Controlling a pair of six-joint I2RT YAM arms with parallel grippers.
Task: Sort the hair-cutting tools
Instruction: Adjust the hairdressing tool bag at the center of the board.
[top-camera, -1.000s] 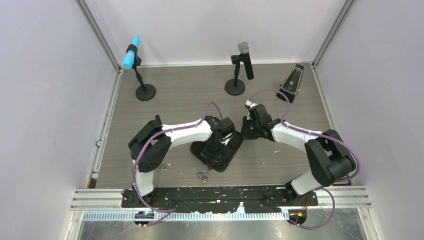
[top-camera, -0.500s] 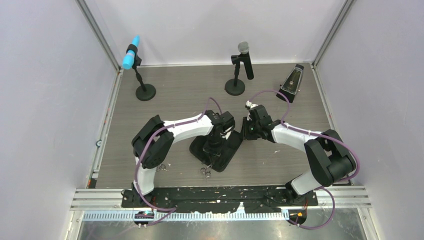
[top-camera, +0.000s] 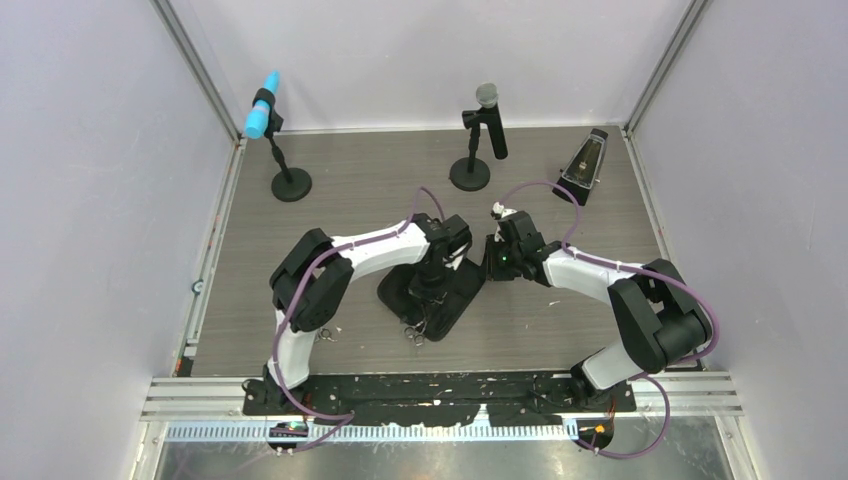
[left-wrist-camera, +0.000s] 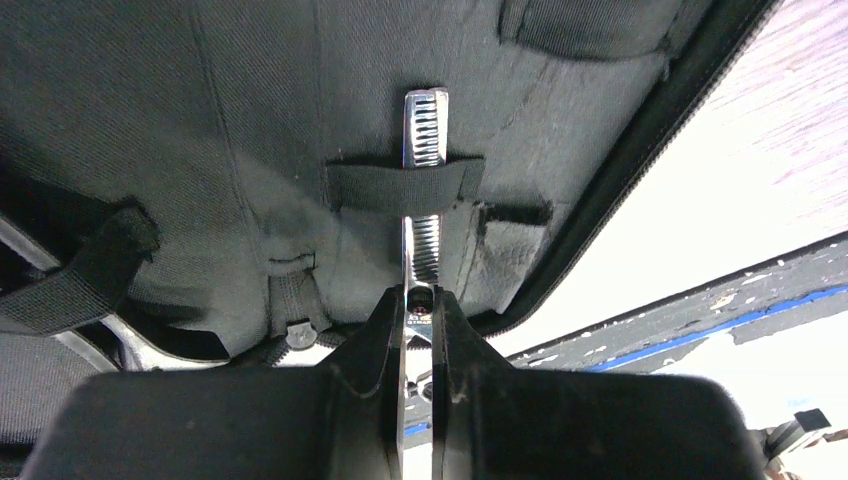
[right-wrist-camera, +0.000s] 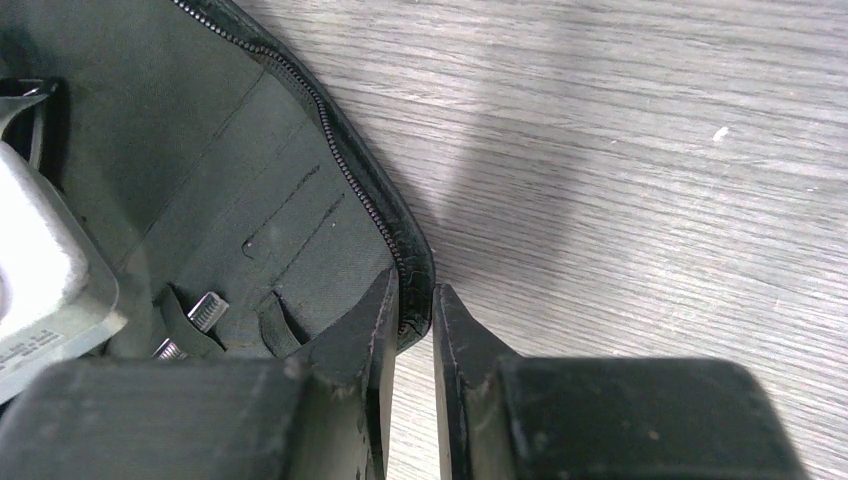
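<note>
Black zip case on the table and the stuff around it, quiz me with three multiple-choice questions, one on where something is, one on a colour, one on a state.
1. Where is the blade of the silver toothed scissors? A under a black elastic strap inside the open black fabric zip case; B in a glass jar; C on a white plate.
2. What colour is the foam cover on the back-left microphone? A red; B blue; C green.
3. What is the right gripper doing? A gaping wide open; B holding a comb; C shut on the case's zippered rim.
Answers: 1 A, the left wrist view shows the blade threaded under the strap; 2 B, the top view shows bright blue foam; 3 C, its jaws pinch the rim in the right wrist view.
</note>
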